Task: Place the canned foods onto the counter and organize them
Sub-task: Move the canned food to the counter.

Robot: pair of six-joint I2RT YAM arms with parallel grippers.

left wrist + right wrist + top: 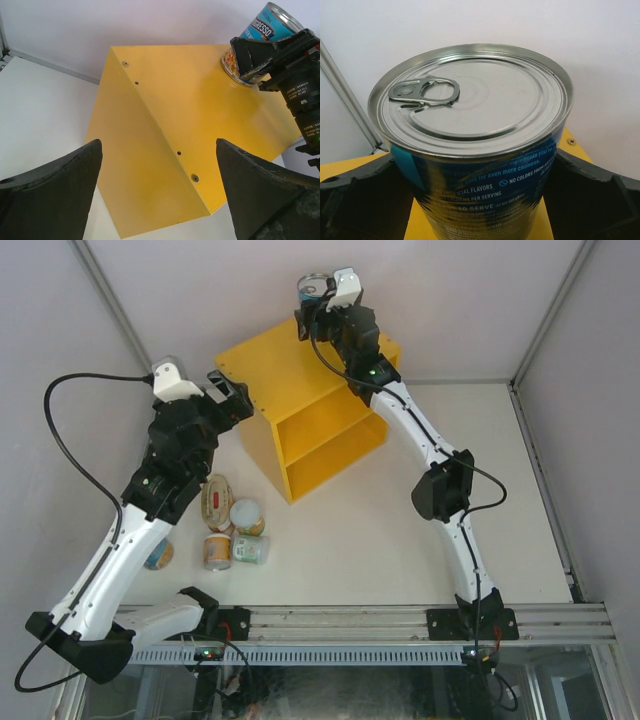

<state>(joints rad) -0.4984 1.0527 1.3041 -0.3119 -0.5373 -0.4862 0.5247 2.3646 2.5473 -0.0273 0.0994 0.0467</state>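
Note:
The yellow counter stands at the back middle of the table. A tall blue-labelled can stands upright on its far top corner, with my right gripper opening around its sides. The right wrist view shows the can's pull-tab lid and black fingers at both sides. My left gripper hovers open and empty by the counter's left side. In the left wrist view the can sits on the yellow top. On the table lie an oval tin and three small round cans.
The loose cans are grouped on the white table under my left arm, with one more can partly hidden by the arm. The counter's two open shelves face the front right. Walls close in behind the counter, and a metal rail runs along the near edge.

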